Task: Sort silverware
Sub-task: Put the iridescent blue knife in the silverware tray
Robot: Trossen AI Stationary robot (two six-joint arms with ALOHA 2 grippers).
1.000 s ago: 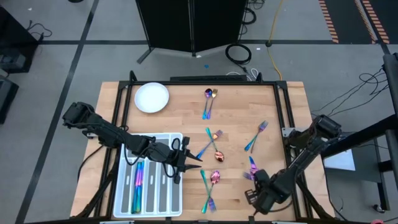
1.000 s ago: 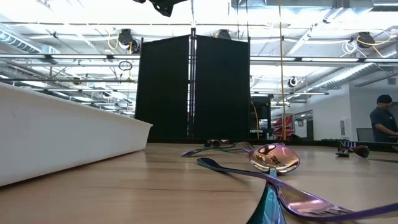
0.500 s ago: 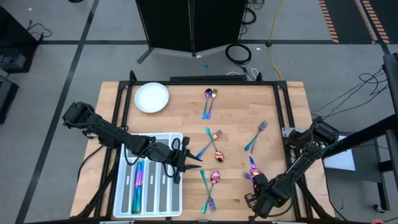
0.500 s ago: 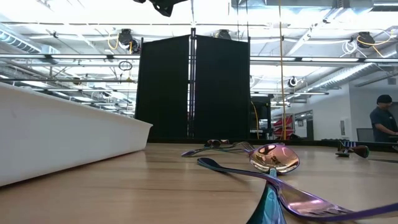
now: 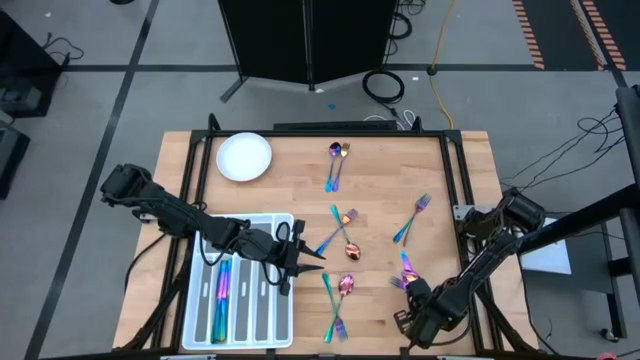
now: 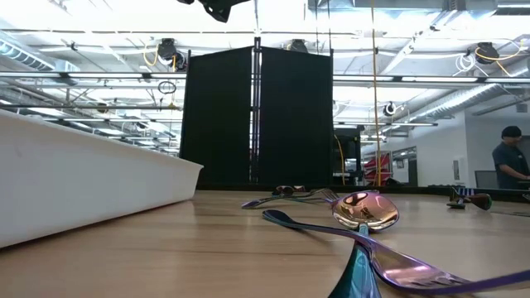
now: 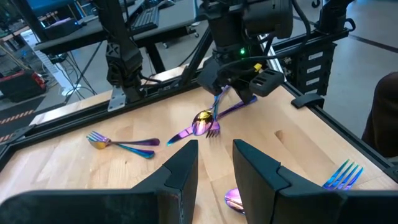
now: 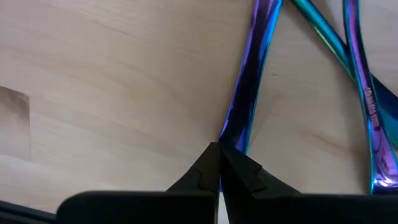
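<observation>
Iridescent silverware lies scattered on the wooden table: a pair at the far side, a group in the middle, a fork, a crossed pair near the front, and a few pieces by my right gripper. That gripper is low at the table's near right and shut just above one handle. My left gripper hovers open past the tray's right edge, pointing right, holding nothing. The translucent tray holds a few pieces. My right gripper holds nothing, its two closed fingertips over a blue-purple handle. The rest of that piece stretches away from the tips over the wood, beside two more handles.
A white round plate sits at the table's far left corner. The black table frame runs along the right edge. In the low view the tray wall fills the left and a spoon lies close. A person stands far behind.
My right arm has shifted slightly toward the near edge, its gripper staying low by the pieces at the near right. The left arm and the silverware have kept still.
</observation>
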